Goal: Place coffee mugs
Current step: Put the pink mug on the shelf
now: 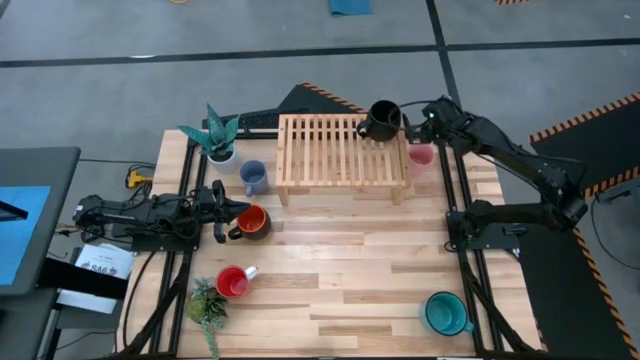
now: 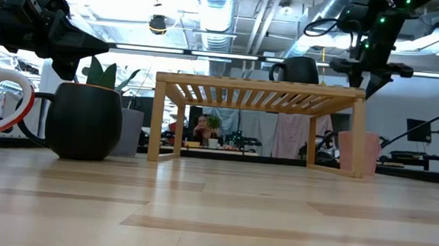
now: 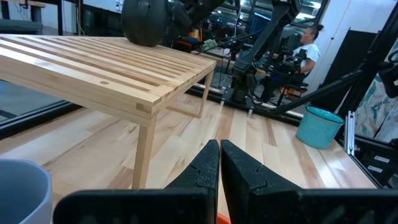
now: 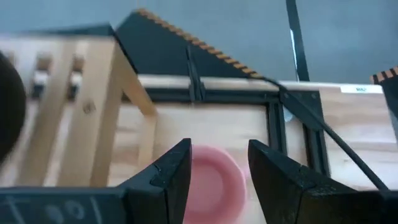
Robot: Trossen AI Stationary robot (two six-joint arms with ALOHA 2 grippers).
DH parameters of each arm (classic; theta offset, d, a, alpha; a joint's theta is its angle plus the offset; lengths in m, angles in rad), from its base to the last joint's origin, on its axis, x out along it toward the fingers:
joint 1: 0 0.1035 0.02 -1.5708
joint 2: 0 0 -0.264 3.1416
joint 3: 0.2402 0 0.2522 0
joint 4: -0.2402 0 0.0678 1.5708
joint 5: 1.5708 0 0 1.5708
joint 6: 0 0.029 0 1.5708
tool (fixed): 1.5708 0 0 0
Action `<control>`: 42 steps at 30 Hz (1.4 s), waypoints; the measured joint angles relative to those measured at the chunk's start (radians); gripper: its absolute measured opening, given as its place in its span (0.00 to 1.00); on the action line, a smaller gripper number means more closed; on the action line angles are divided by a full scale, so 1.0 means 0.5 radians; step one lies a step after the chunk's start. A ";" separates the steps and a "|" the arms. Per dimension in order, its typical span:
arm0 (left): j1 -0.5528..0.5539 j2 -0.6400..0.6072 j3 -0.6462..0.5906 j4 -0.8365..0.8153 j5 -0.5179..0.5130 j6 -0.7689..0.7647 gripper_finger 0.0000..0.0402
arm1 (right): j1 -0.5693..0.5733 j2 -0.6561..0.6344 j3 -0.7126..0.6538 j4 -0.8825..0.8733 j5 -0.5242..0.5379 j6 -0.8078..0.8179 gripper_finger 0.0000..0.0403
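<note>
Black mug [image 1: 382, 119] upright on the back right corner of the slatted wooden rack [image 1: 340, 150]. Pink mug [image 1: 421, 156] on the table [image 1: 340, 270] just beside the rack's right end, directly under the right pincer [image 1: 424, 128], released, jaws apart and empty above it. Pale blue mug [image 1: 254, 178] near the rack's left end, beside a potted plant [image 1: 216, 135]. Orange mug [image 1: 251, 222] just ahead of the left pincer [image 1: 232, 210], clenched, grasping nothing. Red mug [image 1: 234, 282] near the front left, next to a second plant [image 1: 207, 305]. Teal mug [image 1: 444, 313] at the front right.
</note>
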 joint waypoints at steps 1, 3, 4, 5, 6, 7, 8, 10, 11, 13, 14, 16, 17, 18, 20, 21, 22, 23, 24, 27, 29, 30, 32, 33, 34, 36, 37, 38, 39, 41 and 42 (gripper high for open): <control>0.000 0.000 -0.001 0.000 0.000 0.000 0.00 | -0.013 0.000 0.000 0.036 -0.001 0.008 0.45; 0.000 0.000 0.000 0.000 0.000 0.000 0.00 | -0.041 0.000 0.000 0.103 -0.001 -0.007 0.45; 0.000 0.000 -0.001 0.000 0.000 0.000 0.00 | -0.056 0.000 0.000 0.137 -0.001 -0.013 0.45; 0.001 0.000 0.000 0.000 -0.002 0.000 0.00 | -0.069 0.000 0.000 0.160 -0.002 -0.015 0.45; 0.000 0.000 0.000 0.000 -0.004 0.000 0.00 | -0.077 0.000 0.000 0.179 -0.004 -0.022 0.45; 0.000 0.000 0.000 0.000 -0.003 0.000 0.00 | -0.080 0.000 0.001 0.203 -0.009 -0.040 0.45; 0.000 0.001 -0.001 0.000 -0.004 0.000 0.00 | -0.088 0.000 0.007 0.211 -0.027 -0.057 0.45; 0.001 0.000 -0.001 0.000 -0.005 0.002 0.00 | -0.104 0.000 0.036 0.206 -0.054 -0.123 0.45; 0.001 0.000 0.000 0.000 -0.007 0.014 0.00 | -0.111 -0.001 0.057 0.202 -0.059 -0.155 0.45; 0.000 0.000 0.000 0.000 -0.008 0.043 0.00 | -0.112 -0.003 0.098 0.173 -0.062 -0.176 0.45; 0.001 0.001 0.000 0.000 -0.007 0.049 0.00 | -0.112 -0.004 0.117 0.161 -0.060 -0.179 0.45; 0.001 0.000 0.000 0.000 -0.008 0.050 0.00 | -0.114 -0.004 0.150 0.148 -0.058 -0.183 0.45; 0.000 0.000 0.000 0.001 -0.010 0.050 0.00 | -0.114 -0.004 0.166 0.139 -0.058 -0.185 0.45; 0.000 0.000 0.000 0.000 -0.009 0.050 0.00 | -0.114 -0.004 0.179 0.131 -0.058 -0.192 0.45; 0.000 0.000 0.000 0.000 -0.005 0.043 0.00 | -0.113 -0.004 0.191 0.130 -0.058 -0.236 0.45; 0.001 0.000 0.000 0.000 -0.005 0.043 0.00 | -0.113 -0.004 0.194 0.118 -0.058 -0.249 0.45; 0.001 0.000 0.000 0.001 -0.005 0.045 0.00 | -0.114 -0.003 0.194 0.097 -0.058 -0.253 0.45; 0.000 0.000 -0.001 0.000 -0.006 0.050 0.00 | -0.114 0.006 0.194 0.081 -0.058 -0.274 0.45; 0.000 0.000 0.000 0.000 -0.005 0.050 0.00 | -0.113 0.019 0.194 0.068 -0.058 -0.296 0.45; 0.001 0.000 0.000 0.000 -0.007 0.050 0.00 | -0.113 0.072 0.194 -0.023 -0.060 -0.367 0.45; 0.000 0.000 -0.001 0.000 -0.007 0.064 0.00 | -0.112 0.131 0.195 -0.067 -0.064 -0.372 0.45; 0.000 0.000 0.000 0.001 -0.007 0.066 0.00 | -0.112 0.165 0.195 -0.097 -0.079 -0.372 0.45; 0.000 0.000 0.000 0.000 -0.007 0.066 0.00 | -0.126 0.238 0.195 -0.145 -0.154 -0.375 0.45; 0.000 0.000 0.000 0.000 -0.007 0.066 0.00 | -0.138 0.276 0.195 -0.170 -0.198 -0.382 0.45; 0.000 0.000 -0.001 0.000 -0.007 0.066 0.00 | -0.156 0.308 0.195 -0.204 -0.226 -0.415 0.45; 0.000 0.001 0.000 0.000 -0.007 0.066 0.00 | -0.166 0.344 0.210 -0.281 -0.235 -0.493 0.45; 0.001 0.000 -0.001 0.001 -0.007 0.066 0.00 | -0.167 0.357 0.223 -0.299 -0.238 -0.531 0.45; 0.001 0.000 -0.001 0.000 -0.007 0.066 0.00 | -0.167 0.369 0.232 -0.318 -0.250 -0.561 0.45; 0.000 0.000 0.000 0.000 -0.007 0.066 0.00 | -0.165 0.378 0.236 -0.353 -0.278 -0.590 0.45; 0.000 0.000 0.000 0.000 -0.007 0.067 0.00 | -0.163 0.379 0.256 -0.433 -0.358 -0.676 0.45; 0.000 0.001 -0.001 0.000 -0.007 0.067 0.00 | -0.163 0.376 0.271 -0.464 -0.377 -0.740 0.45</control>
